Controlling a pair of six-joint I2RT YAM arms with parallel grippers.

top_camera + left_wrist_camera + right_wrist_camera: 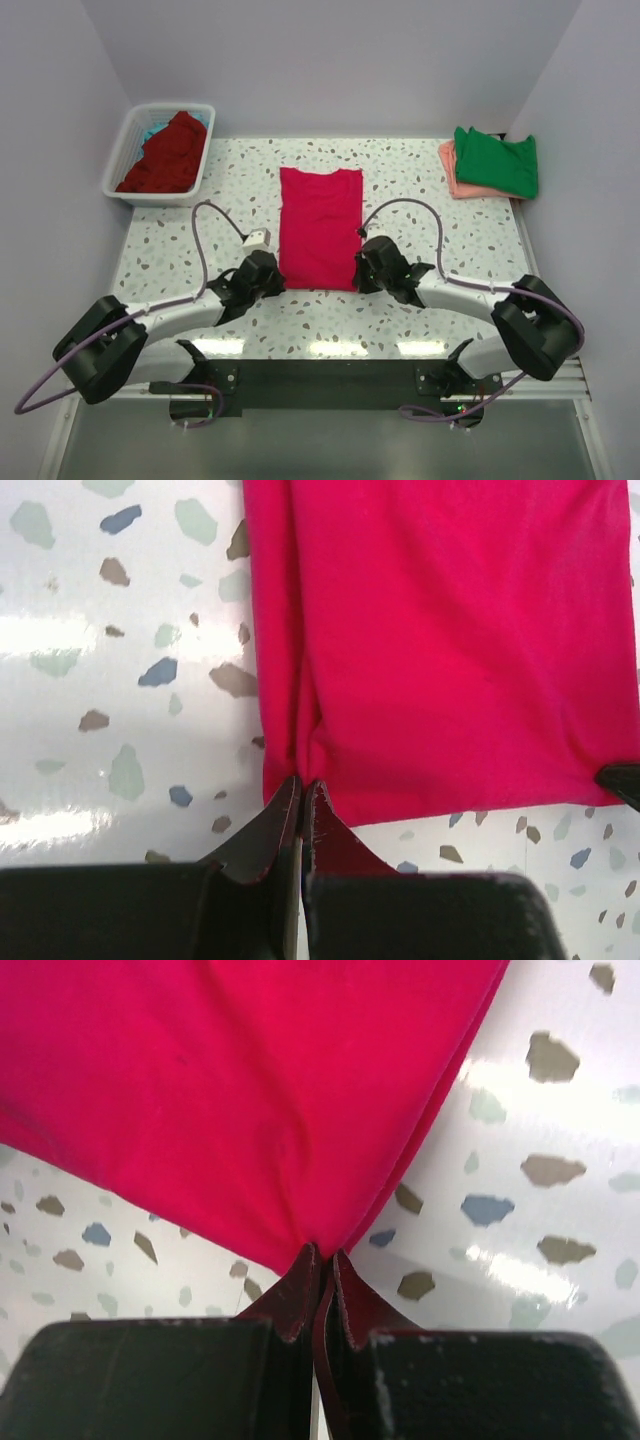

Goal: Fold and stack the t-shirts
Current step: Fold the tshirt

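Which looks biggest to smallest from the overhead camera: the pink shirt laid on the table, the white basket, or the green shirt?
1-2. pink shirt and white basket: look about alike, too close to rank.
3. green shirt: clearly smallest.

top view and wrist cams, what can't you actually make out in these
- Top view: teal shirt in the basket, nearly all buried under the dark red shirt.
- Top view: salmon-pink shirt, mostly covered by the green shirt.
- Wrist views: how many layers of the crimson-pink shirt the left gripper and right gripper pinch; the shut fingers cover that.
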